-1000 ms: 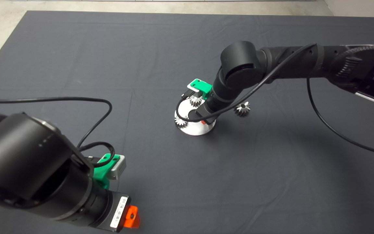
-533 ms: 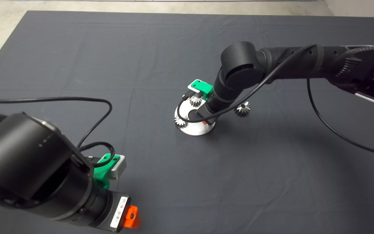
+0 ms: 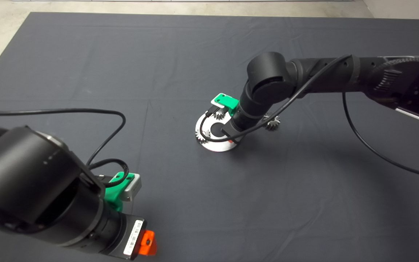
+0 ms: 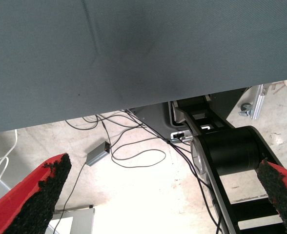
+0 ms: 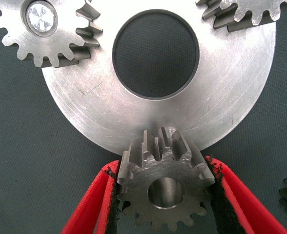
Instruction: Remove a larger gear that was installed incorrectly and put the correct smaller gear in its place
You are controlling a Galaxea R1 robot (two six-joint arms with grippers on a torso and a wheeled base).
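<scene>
Right gripper (image 5: pixel 165 195) pinching small silver-grey fine-toothed gear (image 5: pixel 164 187) at rim of round steel plate (image 5: pixel 231 105); dark coarse-toothed gear (image 3: pixel 272 123) beside plate. Left gripper (image 4: pixel 158 195) spread, parked well away.

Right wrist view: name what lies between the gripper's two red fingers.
The smaller gear, clamped by the right gripper at the silver plate rim; only that view shows it.

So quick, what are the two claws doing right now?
Left gripper: open, holding nothing, parked off the mat's edge.
Right gripper: shut on the smaller gear, over the metal disc.
</scene>
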